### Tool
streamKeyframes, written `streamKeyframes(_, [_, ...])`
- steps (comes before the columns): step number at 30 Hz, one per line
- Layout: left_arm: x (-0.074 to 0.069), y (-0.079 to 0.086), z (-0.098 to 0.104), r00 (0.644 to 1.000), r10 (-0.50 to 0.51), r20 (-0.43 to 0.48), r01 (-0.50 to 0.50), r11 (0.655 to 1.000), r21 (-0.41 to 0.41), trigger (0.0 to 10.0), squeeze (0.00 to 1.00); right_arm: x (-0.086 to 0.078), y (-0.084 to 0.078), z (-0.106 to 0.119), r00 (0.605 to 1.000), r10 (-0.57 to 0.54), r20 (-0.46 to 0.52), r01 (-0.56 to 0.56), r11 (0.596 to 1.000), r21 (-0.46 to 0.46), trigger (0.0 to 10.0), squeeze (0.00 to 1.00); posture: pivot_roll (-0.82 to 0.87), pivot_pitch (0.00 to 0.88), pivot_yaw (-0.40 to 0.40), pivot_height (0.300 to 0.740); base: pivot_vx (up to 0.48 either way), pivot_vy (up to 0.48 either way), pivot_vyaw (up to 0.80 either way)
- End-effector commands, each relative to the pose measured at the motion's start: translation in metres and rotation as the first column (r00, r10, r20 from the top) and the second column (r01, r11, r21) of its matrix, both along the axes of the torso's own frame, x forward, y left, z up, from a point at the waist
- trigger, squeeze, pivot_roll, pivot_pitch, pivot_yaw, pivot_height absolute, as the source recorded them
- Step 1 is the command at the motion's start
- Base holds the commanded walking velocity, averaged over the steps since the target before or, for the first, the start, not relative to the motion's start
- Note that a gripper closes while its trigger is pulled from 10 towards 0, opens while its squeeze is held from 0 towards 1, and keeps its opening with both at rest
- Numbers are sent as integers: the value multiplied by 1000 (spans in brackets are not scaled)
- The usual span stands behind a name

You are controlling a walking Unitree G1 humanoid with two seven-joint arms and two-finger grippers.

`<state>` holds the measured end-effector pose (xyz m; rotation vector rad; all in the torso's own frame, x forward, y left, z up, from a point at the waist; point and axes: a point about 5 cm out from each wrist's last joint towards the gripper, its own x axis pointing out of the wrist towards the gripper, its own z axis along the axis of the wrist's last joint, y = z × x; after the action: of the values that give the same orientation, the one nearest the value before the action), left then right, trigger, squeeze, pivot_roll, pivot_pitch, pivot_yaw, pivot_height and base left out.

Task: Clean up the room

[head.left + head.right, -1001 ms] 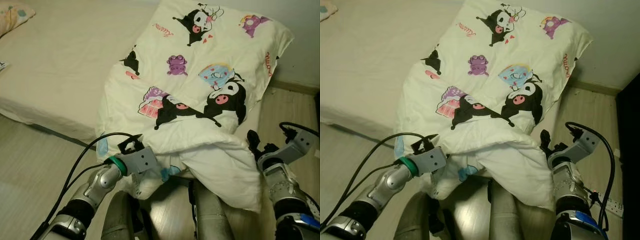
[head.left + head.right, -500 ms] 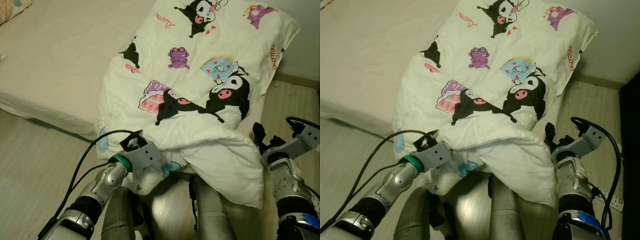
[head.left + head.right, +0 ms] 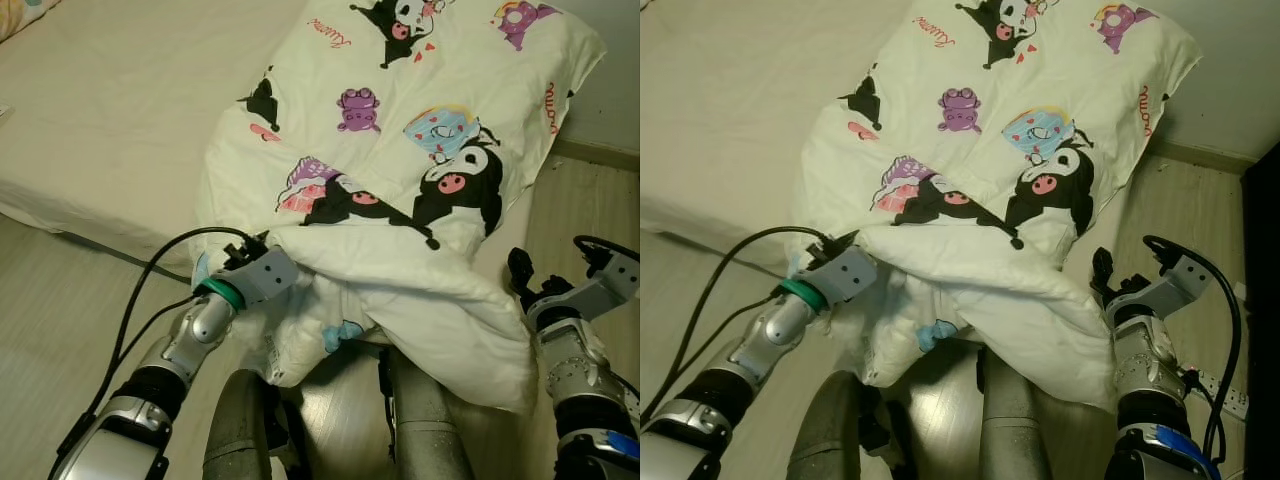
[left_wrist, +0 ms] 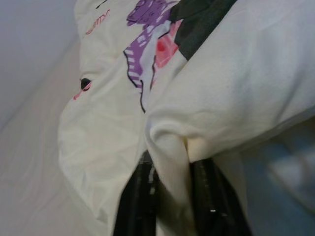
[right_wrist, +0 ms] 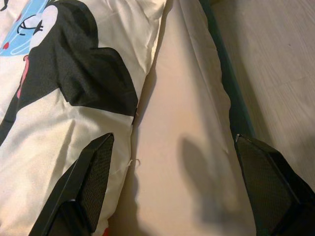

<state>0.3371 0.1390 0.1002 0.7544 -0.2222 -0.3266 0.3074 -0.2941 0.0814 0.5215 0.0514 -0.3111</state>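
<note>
Left gripper [image 4: 170, 191] stays clenched on the near-left edge of the duvet [image 3: 400, 150] and has lifted it farther onto the bed [image 3: 110, 120]. Right gripper [image 5: 172, 187] hovers released beside the near-right edge. Judged: straightening underway.

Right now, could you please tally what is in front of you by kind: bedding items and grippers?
Bedding, 3: cream cartoon-print quilt; beige mattress sheet; patterned pillow.
Grippers, 2: left gripper, shut on a fold of the quilt; right gripper, open beside the quilt's edge.
Total: 5.
</note>
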Motion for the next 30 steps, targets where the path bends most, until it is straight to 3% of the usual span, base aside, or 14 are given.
streamKeyframes(1, [-5,13,-9,999,41,-27,-41,999,-4,0,0,-6,1,-10,999,-14,-37,15,1000,22,10000,0,-204,252,174,625,0,0,0])
streamKeyframes(12, [-3,29,-4,994,103,-22,-104,993,-48,0,0,-5,2,-9,999,-19,-42,20,1000,18,10000,0,-206,252,172,625,0,0,0])
streamKeyframes(14, [10,58,23,978,206,32,-201,974,-107,0,0,-5,2,-8,999,-20,-42,20,1000,17,10000,0,-208,255,168,625,0,0,0])
streamKeyframes(15, [15,82,40,956,287,60,-277,951,-136,0,0,-5,2,-8,999,-18,-41,18,1000,15,10000,0,-208,255,168,625,0,0,0])
streamKeyframes(16, [15,82,40,956,287,60,-277,951,-136,0,0,-5,2,-8,999,-18,-41,18,1000,15,10000,0,-208,255,168,625,0,0,0])
streamKeyframes(18, [18,132,69,888,451,90,-427,881,-202,0,0,-6,3,-8,999,-16,-42,16,1000,16,10000,0,-206,255,170,625,0,0,0])
streamKeyframes(19, [18,132,69,888,451,90,-427,881,-202,0,0,-6,3,-8,999,-16,-42,16,1000,16,10000,0,-206,255,170,625,0,0,0])
streamKeyframes(21, [16,159,82,840,536,90,-506,831,-231,0,0,-6,3,-8,999,-15,-43,16,1000,15,10000,0,-205,254,169,625,0,0,0])
streamKeyframes(22, [11,178,85,797,600,68,-568,784,-251,0,0,-6,3,-8,999,-14,-44,15,1000,15,10000,0,-205,256,167,625,0,0,0])
streamKeyframes(24, [11,178,85,797,600,68,-568,784,-251,0,0,-6,3,-8,999,-14,-44,15,1000,15,10000,0,-205,256,167,625,0,0,0])
streamKeyframes(26, [-2,214,86,704,710,-5,-679,671,-299,0,0,-6,4,-9,999,-9,-51,9,1000,12,10000,0,-206,257,166,625,0,0,0])
streamKeyframes(28, [-2,214,86,704,710,-5,-679,671,-299,0,0,-6,4,-9,999,-9,-51,9,1000,12,10000,0,-206,257,166,625,0,0,0])
streamKeyframes(29, [-10,228,82,655,754,-50,-728,612,-310,314,0,-6,4,-9,999,-5,-53,6,1000,11,10000,0,-208,257,166,625,0,0,0])
streamKeyframes(30, [-19,237,67,615,780,-121,-769,558,-312,10000,0,-6,3,-10,998,-2,-55,3,1000,10,10000,0,-210,255,164,625,0,0,0])
